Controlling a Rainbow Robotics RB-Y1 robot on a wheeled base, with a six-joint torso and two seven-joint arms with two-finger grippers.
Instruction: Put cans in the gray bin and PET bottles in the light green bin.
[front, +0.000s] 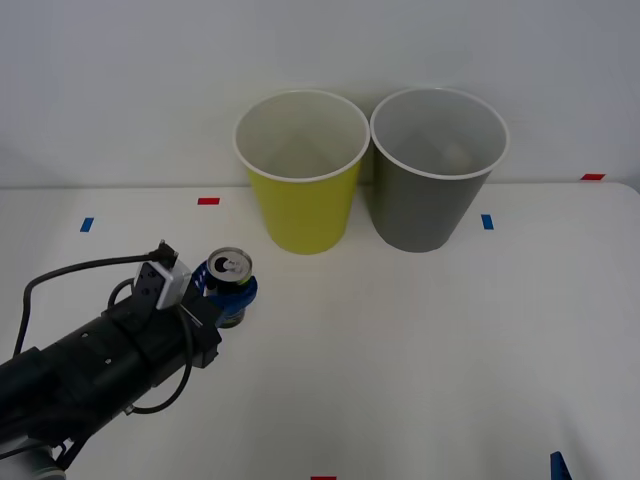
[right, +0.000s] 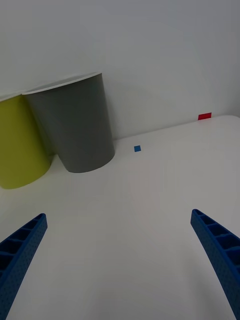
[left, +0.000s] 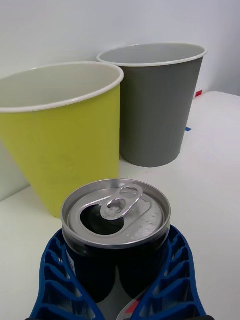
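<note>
A slim dark can (front: 229, 268) with a silver pull-tab top is held upright above the left of the white table, in front of the bins. My left gripper (front: 232, 292) is shut on the can (left: 116, 220), its blue fingers (left: 170, 270) curved around the body just below the rim. Behind it stand the light green bin (front: 300, 205) and, to its right, the gray bin (front: 430, 205), both upright with their mouths facing up. My right gripper (right: 120, 265) hangs open over bare table at the front right, and its blue tip (front: 560, 468) shows at the lower right corner.
The two bins touch or nearly touch near the table's (front: 420, 360) back edge, against a white wall. Small tape marks lie flat on the table: red (front: 208, 201), blue (front: 87, 224), blue (front: 487, 221), red (front: 592, 177).
</note>
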